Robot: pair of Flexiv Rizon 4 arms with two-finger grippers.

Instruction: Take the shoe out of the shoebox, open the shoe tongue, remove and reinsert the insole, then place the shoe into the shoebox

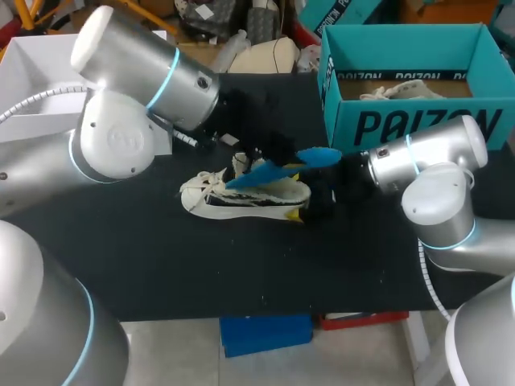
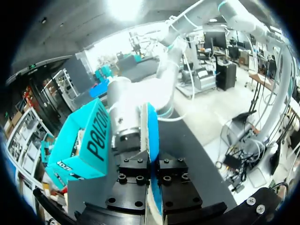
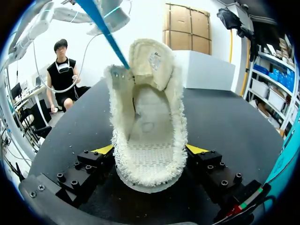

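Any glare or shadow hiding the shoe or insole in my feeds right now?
Head view: even light; shoe and blue insole read clearly, but the black jaws merge with the dark table. Left wrist view: ceiling glare, well clear of the insole. Right wrist view: bright backdrop, shoe's inside well lit.

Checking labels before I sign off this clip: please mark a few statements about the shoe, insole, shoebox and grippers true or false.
1. The shoe lies on the table, outside the shoebox. True.
2. The left gripper is shut on the insole. True.
3. The right gripper is open and clear of the shoe. False: its fingers press on one end of the shoe from both sides.
4. The insole lies flat inside the shoe. False: it is held up over the shoe, mostly outside it.
5. The shoebox has its lid on. False: its top is open.
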